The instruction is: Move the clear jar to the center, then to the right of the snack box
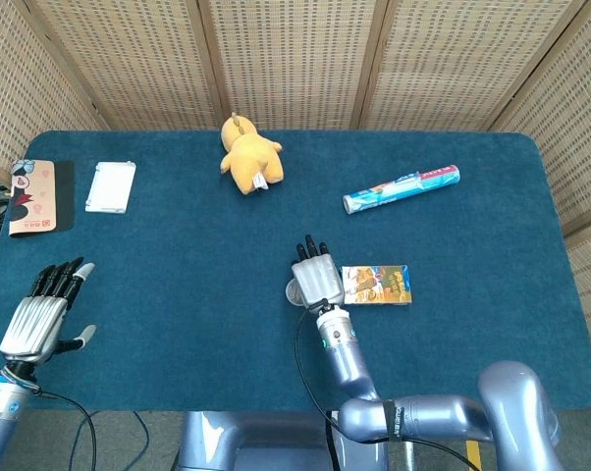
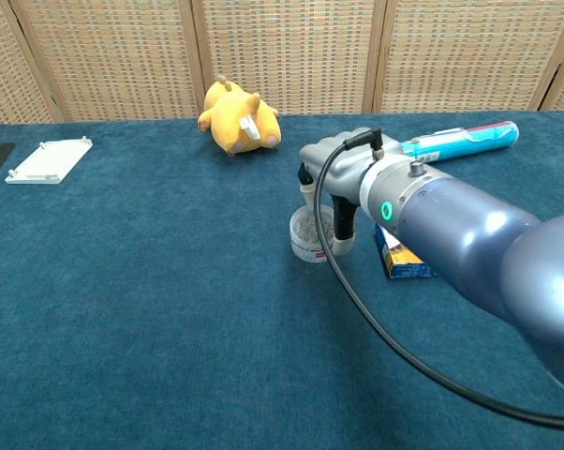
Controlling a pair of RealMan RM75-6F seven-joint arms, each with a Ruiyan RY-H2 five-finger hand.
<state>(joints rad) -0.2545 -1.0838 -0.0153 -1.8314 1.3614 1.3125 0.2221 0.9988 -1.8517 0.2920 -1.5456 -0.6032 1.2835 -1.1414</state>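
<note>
The clear jar (image 2: 308, 234), short with a white label, sits in the grip of my right hand (image 2: 336, 199), whose fingers (image 2: 344, 225) wrap its right side. In the head view only a sliver of the jar (image 1: 293, 292) shows at the left edge of the right hand (image 1: 316, 277). The snack box (image 1: 376, 285), flat and orange-yellow, lies just right of that hand; in the chest view the snack box (image 2: 404, 261) is partly hidden behind the forearm. The jar is a little above the cloth. My left hand (image 1: 42, 316) hovers with fingers spread at the table's near left corner.
A yellow plush toy (image 1: 248, 155) lies at the back middle. A blue printed tube (image 1: 402, 189) lies behind the snack box. A white flat box (image 1: 110, 186) and a patterned card (image 1: 32, 196) rest at the far left. The blue table cloth (image 1: 178, 265) stretches between both hands.
</note>
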